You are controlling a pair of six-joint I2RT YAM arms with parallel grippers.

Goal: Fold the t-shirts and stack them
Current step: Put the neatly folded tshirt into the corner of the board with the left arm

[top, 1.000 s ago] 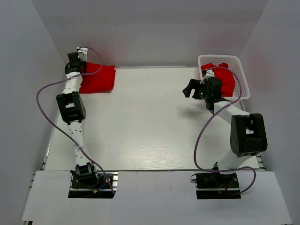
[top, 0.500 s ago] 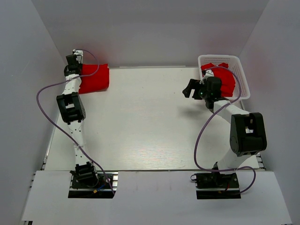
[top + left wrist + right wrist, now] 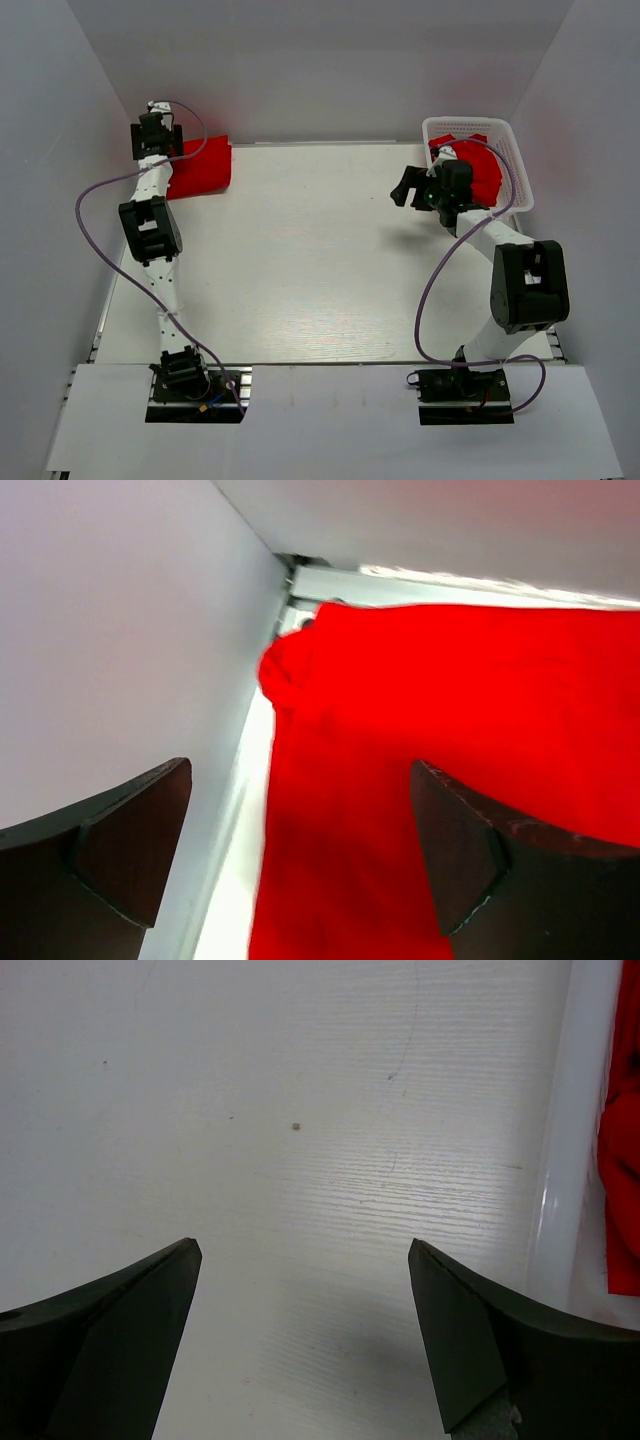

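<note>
A folded red t-shirt (image 3: pixel 205 168) lies in the table's far left corner, against the side wall. My left gripper (image 3: pixel 157 138) hovers over its left edge. In the left wrist view its dark fingers stand wide apart, open (image 3: pixel 300 780), with the red t-shirt (image 3: pixel 450 700) lying flat below and nothing between them. More red t-shirts (image 3: pixel 490 175) are heaped in the white basket (image 3: pixel 519 160) at the far right. My right gripper (image 3: pixel 408 188) hangs open just left of that basket, over bare table (image 3: pixel 300 1260).
The left enclosure wall (image 3: pixel 120 630) runs close beside the left gripper. The basket's white rim (image 3: pixel 560 1180) and some red fabric (image 3: pixel 622 1160) show at the right edge of the right wrist view. White table (image 3: pixel 320 260) spreads between the two arms.
The left gripper dragged the folded t-shirt left into the corner, then opened and let it go. The right arm has hardly moved.
</note>
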